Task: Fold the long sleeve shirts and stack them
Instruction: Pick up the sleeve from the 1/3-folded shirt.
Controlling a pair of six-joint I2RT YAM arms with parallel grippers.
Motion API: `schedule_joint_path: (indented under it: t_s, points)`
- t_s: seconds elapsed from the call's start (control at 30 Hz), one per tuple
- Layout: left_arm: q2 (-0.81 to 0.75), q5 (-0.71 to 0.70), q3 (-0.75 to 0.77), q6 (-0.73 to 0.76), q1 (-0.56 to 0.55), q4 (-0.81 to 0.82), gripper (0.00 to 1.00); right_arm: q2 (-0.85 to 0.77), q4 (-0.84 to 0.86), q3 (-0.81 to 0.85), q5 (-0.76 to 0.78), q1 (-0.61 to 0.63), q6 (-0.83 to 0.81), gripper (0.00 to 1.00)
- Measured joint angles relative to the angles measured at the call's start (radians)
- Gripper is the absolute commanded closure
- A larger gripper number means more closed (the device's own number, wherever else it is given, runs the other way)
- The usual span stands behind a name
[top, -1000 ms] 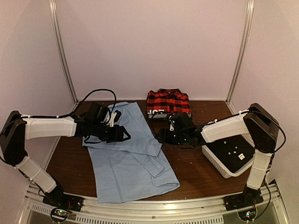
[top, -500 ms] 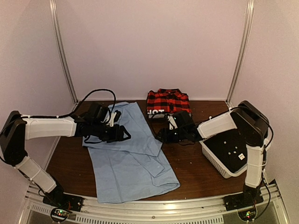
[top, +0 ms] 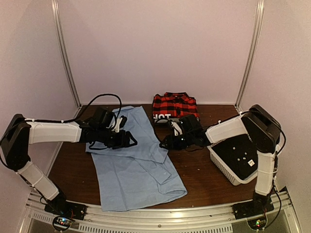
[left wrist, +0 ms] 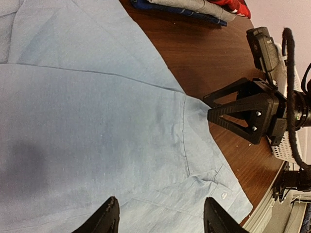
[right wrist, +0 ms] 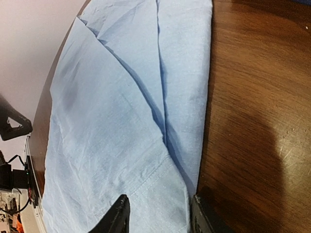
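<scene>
Your left gripper (top: pixel 128 140) hangs spread wide and empty over the light blue shirt (top: pixel 138 170). Your right gripper (top: pixel 165 142), fingers also apart and empty, sits low at that shirt's right border. The blue shirt lies spread from the far edge to the near edge. The plaid shirt (top: pixel 175 104) rests folded at the far edge.

Just ahead of left gripper (left wrist: pixel 160 209), right gripper (left wrist: pixel 208 108) blocks; open dark wooden table (left wrist: pixel 204 53) beside it, white plastic mesh basket (left wrist: pixel 279 151) beyond.
</scene>
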Motion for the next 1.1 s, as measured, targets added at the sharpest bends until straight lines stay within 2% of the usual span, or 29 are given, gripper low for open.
schedule_joint_path:
  t_s: [0.27,0.43,0.63,0.9,1.1]
  points:
    - [0.013,0.001,0.0,0.001,0.0,0.002,0.39,-0.021,-0.039,-0.001,0.018,0.006,-0.018,0.58]
    - [0.014,-0.001,0.0,0.001,0.002,0.002,0.39,-0.016,-0.068,0.006,0.047,0.006,-0.033,0.61]
    - [-0.019,-0.027,-0.012,0.0,0.038,-0.005,0.39,-0.012,-0.097,0.014,0.085,0.006,-0.057,0.74]
    - [-0.112,-0.071,-0.039,-0.015,0.1,-0.051,0.39,-0.012,-0.117,0.02,0.093,0.007,-0.064,0.98]
    - [-0.22,-0.101,-0.135,-0.072,0.1,-0.166,0.39,-0.023,-0.132,0.02,0.093,0.007,-0.066,1.0]
